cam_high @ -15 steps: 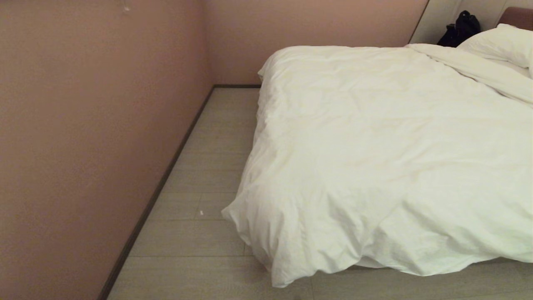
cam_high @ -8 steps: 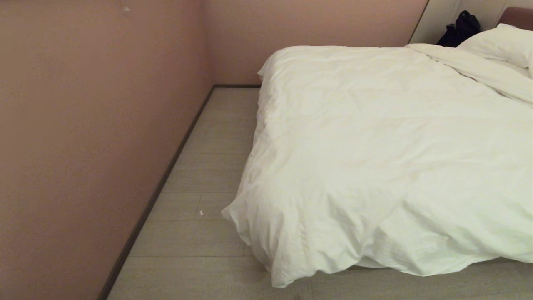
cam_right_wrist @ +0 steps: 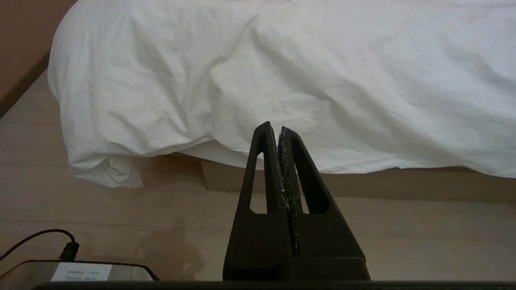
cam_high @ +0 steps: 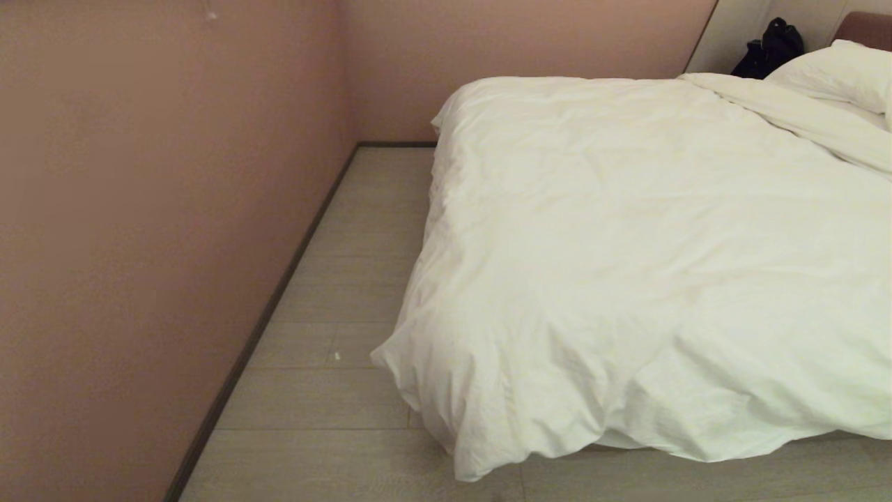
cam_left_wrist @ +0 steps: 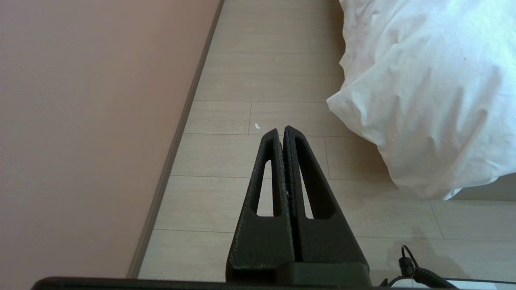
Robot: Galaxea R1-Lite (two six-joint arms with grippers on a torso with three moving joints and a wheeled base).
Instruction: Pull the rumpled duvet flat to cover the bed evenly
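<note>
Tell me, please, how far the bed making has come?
Mostly done: the duvet lies spread over the bed, with only soft creases. Nothing is in hand: left gripper and right gripper are shut, empty, off the bedding. Left: the near corner sags to the floor.

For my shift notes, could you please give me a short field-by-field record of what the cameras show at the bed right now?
bedding: thick puffy white duvet spread over the low bed, creased, its near corner hanging down to the pale plank floor
head end: plump white pillow and a black bag beyond it
wall: pinkish wall across a strip of floor from the bed
left claw: shut, empty, over the floor, clear of the duvet
right claw: shut, empty, pointing at the duvet's hanging edge
contact: none
</note>
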